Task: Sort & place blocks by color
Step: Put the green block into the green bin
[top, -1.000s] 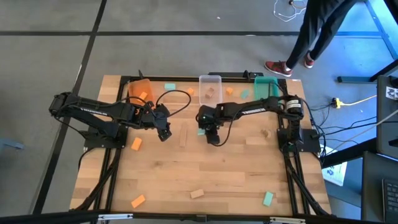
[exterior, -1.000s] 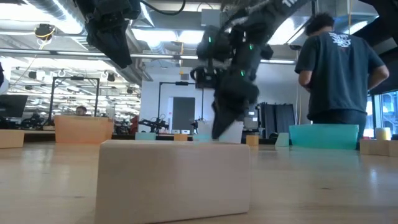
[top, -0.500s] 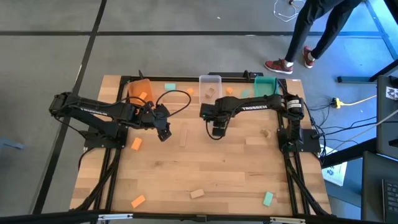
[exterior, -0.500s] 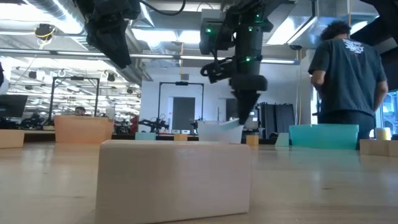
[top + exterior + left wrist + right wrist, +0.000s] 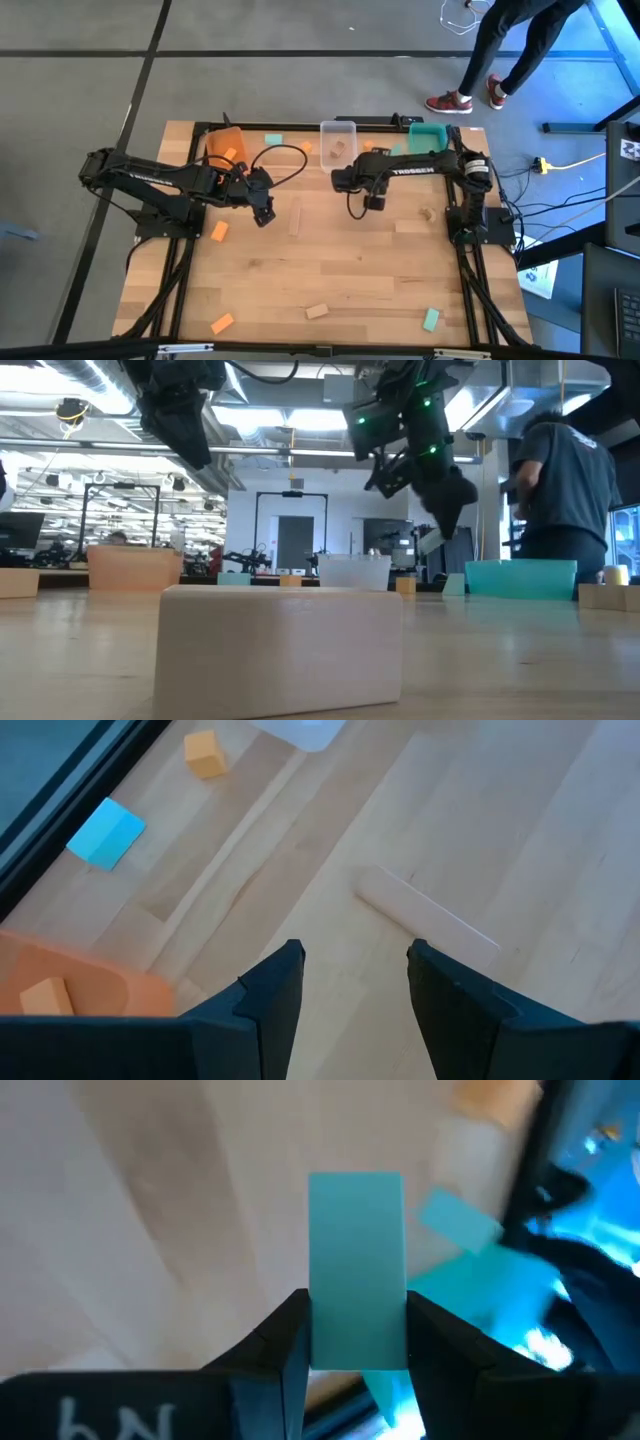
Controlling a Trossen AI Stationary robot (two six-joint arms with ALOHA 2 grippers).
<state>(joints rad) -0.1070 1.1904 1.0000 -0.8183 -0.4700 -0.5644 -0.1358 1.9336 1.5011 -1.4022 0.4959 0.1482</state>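
Note:
My right gripper (image 5: 374,200) is shut on a teal block (image 5: 356,1270) and hangs above the table's middle, left of the teal bin (image 5: 428,138); the low view shows the right gripper (image 5: 450,495) tipped and well above the tabletop. My left gripper (image 5: 262,212) is open and waits in the air, and the left wrist view shows its open fingers (image 5: 350,985) over a long wood block (image 5: 425,910) that lies flat. Other blocks lie flat: teal (image 5: 273,139), orange (image 5: 219,231), wood (image 5: 317,311), teal (image 5: 431,319). My right gripper pinches the teal block between its two fingers (image 5: 290,1340), one on each long side near the block's end (image 5: 356,1350). The block's other end sticks out beyond the fingertips. It is lifted clear of the table.
The orange bin (image 5: 222,145), holding an orange block, the clear bin (image 5: 338,140) and the teal bin stand along the far edge. A big wood block (image 5: 280,650) fills the low view's foreground. A person (image 5: 500,50) stands beyond the table's far right corner. Bare wood shows mid-table.
My right gripper was down at the table, already shut on the teal block; it has risen with the block off the tabletop, tipped, and moved toward the table's right and slightly toward the far edge, nearer the teal bin. The person beyond the table has leaned to the right.

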